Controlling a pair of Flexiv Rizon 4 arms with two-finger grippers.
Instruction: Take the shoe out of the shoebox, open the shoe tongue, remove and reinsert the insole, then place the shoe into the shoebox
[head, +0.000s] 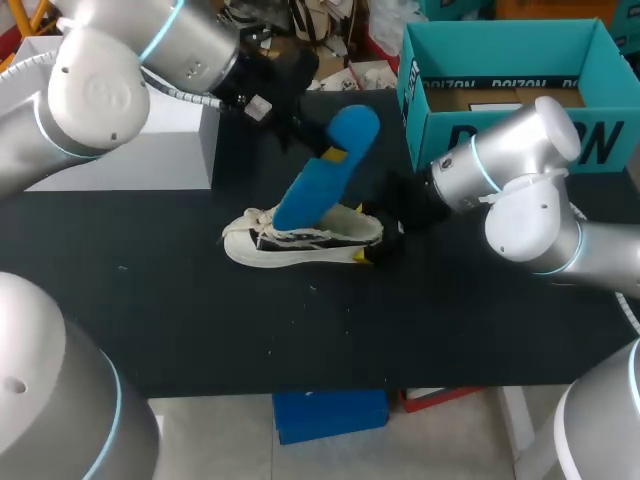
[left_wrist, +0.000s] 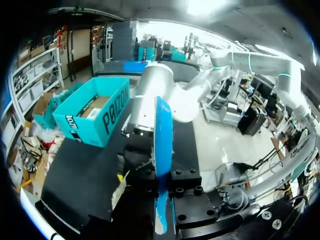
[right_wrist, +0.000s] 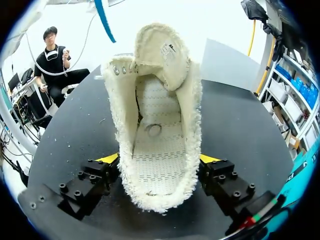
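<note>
While hanging over the table (head: 450, 330) just past the grey box (head: 150, 150) at far left, pinches the blue insole (head: 325, 170) in the left gripper (head: 335, 152), both fingers closed narrowly on its two faces. Holds it tilted, upper end high, lower end down by the laces (head: 268, 228) of the shoe (head: 300, 238); cannot tell whether touching. Rests upright on its sole mid-table, toe leftward, tongue (right_wrist: 162, 50) folded open, pale woven lining showing inside. Clamps the heel in the right gripper (right_wrist: 159, 167), fingers (right_wrist: 107, 159) spread wide and pressed to both sides. Further right, at the back, apart from the shoe: open teal shoebox (head: 500, 70).
</note>
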